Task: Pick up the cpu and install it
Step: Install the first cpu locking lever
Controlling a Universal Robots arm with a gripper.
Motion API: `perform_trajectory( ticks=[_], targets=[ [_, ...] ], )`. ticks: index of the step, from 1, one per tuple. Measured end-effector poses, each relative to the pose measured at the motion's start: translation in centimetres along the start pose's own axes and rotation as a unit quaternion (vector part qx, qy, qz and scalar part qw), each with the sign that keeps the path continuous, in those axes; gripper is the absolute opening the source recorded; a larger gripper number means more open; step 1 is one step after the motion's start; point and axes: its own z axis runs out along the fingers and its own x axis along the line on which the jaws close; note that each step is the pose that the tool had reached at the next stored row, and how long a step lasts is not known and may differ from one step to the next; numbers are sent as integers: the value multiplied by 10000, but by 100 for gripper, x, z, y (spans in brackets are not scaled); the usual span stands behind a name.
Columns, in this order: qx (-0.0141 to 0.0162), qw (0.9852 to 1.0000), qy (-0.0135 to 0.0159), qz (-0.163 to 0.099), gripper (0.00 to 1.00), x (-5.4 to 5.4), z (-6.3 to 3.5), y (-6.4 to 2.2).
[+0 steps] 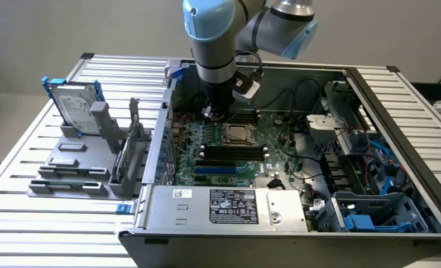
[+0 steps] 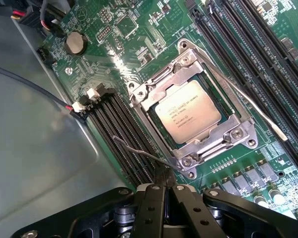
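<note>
Hard drive [image 1: 77, 106] is parked upright in the grey fixture [image 1: 71, 167] at the exterior view's left, with spare parts staged there clear of the work. Case [image 1: 369, 89] is laid on its side and opened, so the motherboard [image 1: 205, 139] is reached from above. Cpu [image 2: 187, 111] is seated flat in the socket [image 2: 216, 144], metal frame folded over its edges — placement judged done. Jaws are pressed together with nothing gripped, tips just beside the thin lever [image 2: 139, 151] at the socket corner — contact can't be confirmed. Everything is carried on a slatted aluminium table [image 1: 27, 223]; a plain grey wall [image 1: 71, 28] is behind.
</note>
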Motion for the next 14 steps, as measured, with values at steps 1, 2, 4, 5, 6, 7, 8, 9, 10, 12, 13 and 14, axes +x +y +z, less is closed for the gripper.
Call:
perform_trajectory(
  ticks=[1,2,4,5,6,7,8,9,10,12,13,14],
  targets=[
    [-4,10000,-4,3,11,0,0,1],
    [-8,10000,-8,6,11,1,1,1],
    [-17,10000,-18,8,11,2,3,3],
    [-21,10000,-23,10,11,2,4,4],
    [-25,10000,-28,11,11,2,5,5],
    [-28,10000,-32,12,11,2,6,6],
    [-30,10000,-35,13,11,3,7,7],
    [-32,10000,-37,13,11,4,9,9],
    [-34,10000,-39,13,11,5,11,11],
    [-37,10000,-43,14,11,8,16,17],
    [-38,10000,-45,14,11,10,19,22],
    [-39,10000,-46,14,11,12,22,26]
  ],
)
